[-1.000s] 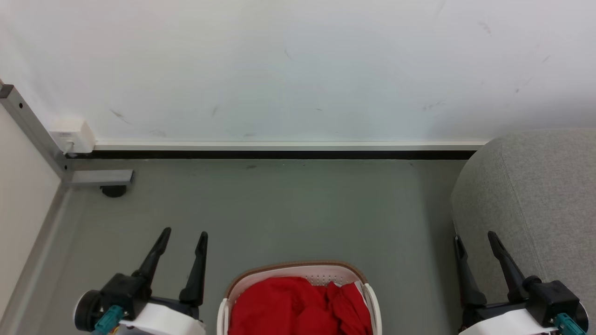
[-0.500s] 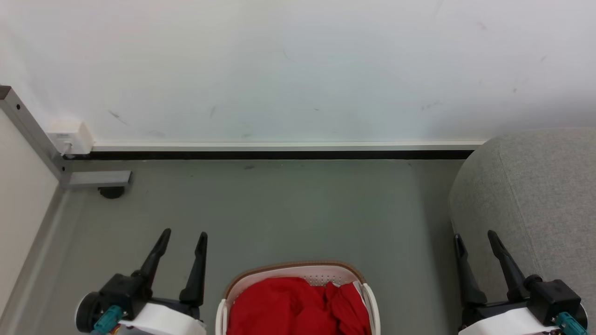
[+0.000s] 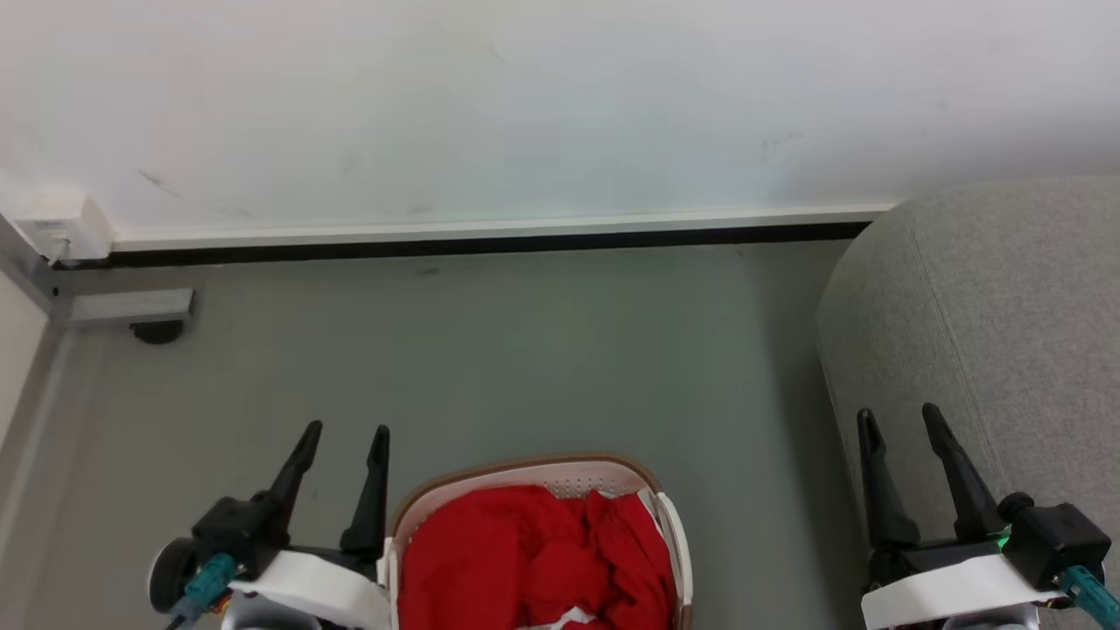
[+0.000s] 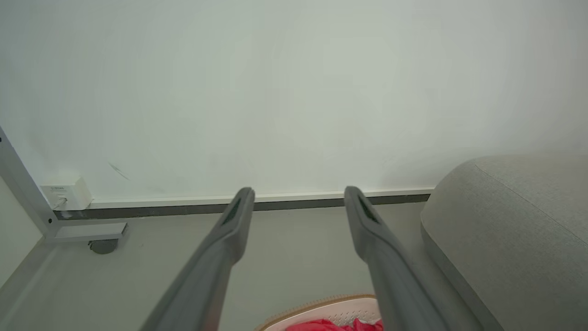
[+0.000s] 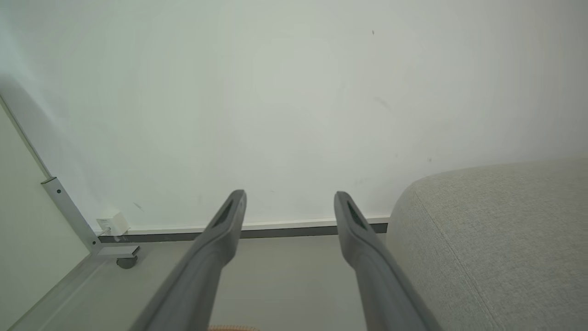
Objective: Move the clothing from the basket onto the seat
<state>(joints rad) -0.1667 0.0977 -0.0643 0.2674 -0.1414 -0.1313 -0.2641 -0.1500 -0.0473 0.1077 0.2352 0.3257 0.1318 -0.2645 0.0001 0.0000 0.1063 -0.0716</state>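
Red clothing (image 3: 534, 560), with a scrap of white trim at its near edge, lies crumpled in a heap inside a white perforated basket (image 3: 525, 468) with a brown rim. The basket stands on the floor, at the near middle of the scene. The heap has no clear long axis. The basket's oval seems to run near to far, though its near end is cut off.

The left gripper (image 3: 347, 429) hangs just beside the basket's left rim, fingers spread and empty, pointing away towards the far wall. The clothing lies to its right and nearer than its fingertips. The right gripper (image 3: 898, 411) is likewise spread and empty, well apart from the basket on its right and close against the seat (image 3: 1006, 306). The left arm looks nearer to the clothing and the right arm nearer to the seat.

The seat is large, grey and woven, with a rounded corner, and fills the right side with nothing on it. The floor (image 3: 542, 350) is smooth grey-green. A scuffed white wall (image 3: 525, 105) with a dark skirting strip (image 3: 490, 234) closes the far side. A metal frame (image 3: 122, 306) and a small white box (image 3: 61, 223) sit in the far left corner.
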